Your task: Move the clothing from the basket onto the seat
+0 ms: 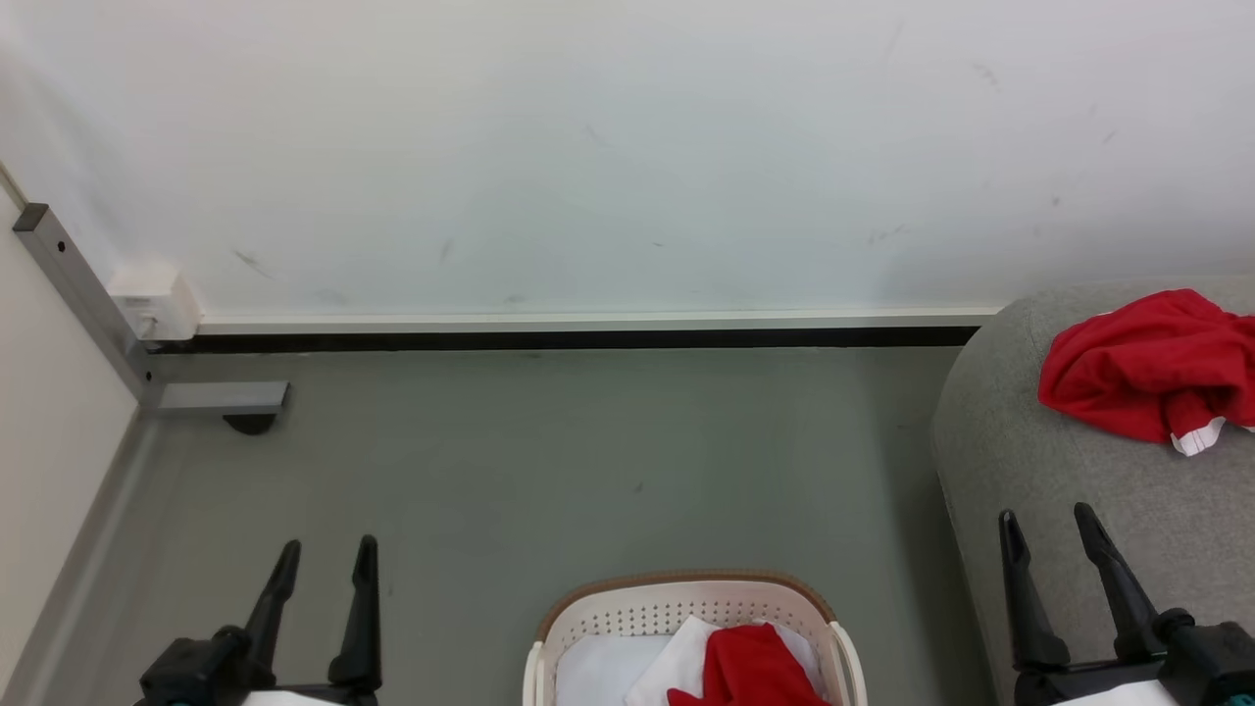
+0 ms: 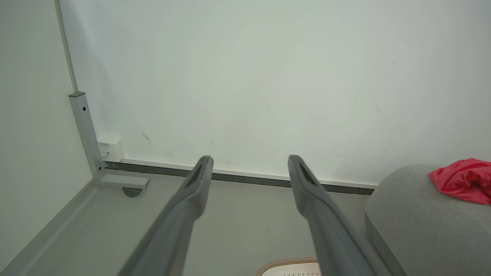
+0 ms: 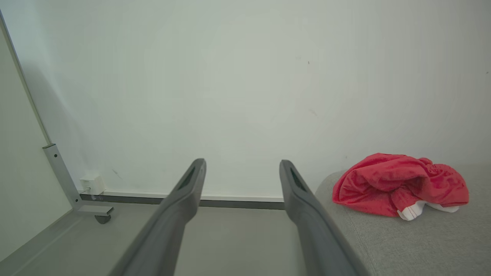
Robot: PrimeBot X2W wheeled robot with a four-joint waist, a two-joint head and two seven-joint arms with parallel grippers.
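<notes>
One crumpled red garment with white trim [image 1: 1147, 378] lies on the grey seat [image 1: 1029, 461] at the right; it also appears as the red garment [image 3: 399, 186] and the red garment [image 2: 464, 180] in the wrist views. A second red garment [image 1: 750, 667] rests in the cream basket [image 1: 686, 598] at the bottom centre, on white fabric [image 1: 608, 667]. My left gripper [image 1: 324, 554] stands open at the lower left, above the floor. My right gripper [image 1: 1049, 520] is open at the lower right, over the seat near its left edge. Both hold nothing.
A white wall with a dark baseboard [image 1: 588, 338] runs across the back. A grey metal bracket and foot [image 1: 147, 382] with a white socket box [image 1: 157, 304] sit in the left corner. Grey floor [image 1: 588, 461] lies between wall and basket.
</notes>
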